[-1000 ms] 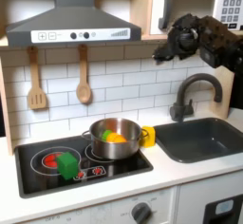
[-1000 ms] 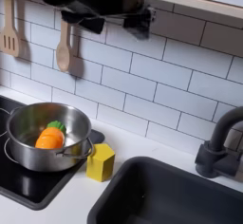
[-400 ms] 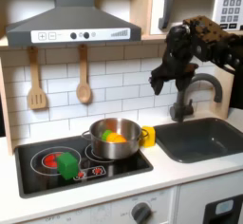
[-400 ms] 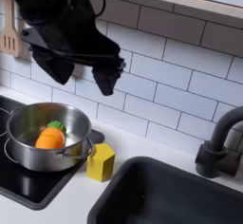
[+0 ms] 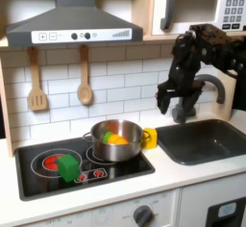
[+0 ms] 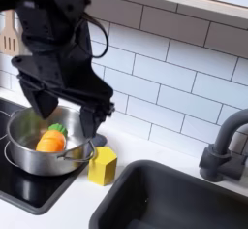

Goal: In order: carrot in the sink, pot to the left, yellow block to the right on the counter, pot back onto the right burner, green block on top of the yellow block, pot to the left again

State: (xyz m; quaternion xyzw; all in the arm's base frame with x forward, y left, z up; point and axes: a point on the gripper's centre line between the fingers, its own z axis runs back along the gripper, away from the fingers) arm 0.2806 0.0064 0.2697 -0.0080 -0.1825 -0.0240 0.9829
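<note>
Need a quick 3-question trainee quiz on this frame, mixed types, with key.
1. True or false: the carrot lies inside the pot.
2. Multiple choice: in the first exterior view, the green block sits
A. in the sink
B. on the black cooktop, at the pot's left
C. on top of the yellow block
3. Fill in: in the second exterior view, the gripper hangs above the ___, holding nothing.

Key
1. True: the orange carrot rests in the steel pot.
2. B: the green block lies on the cooktop, left of the pot in the first exterior view.
3. Sink's left edge: jaws spread, nothing between them.
</note>
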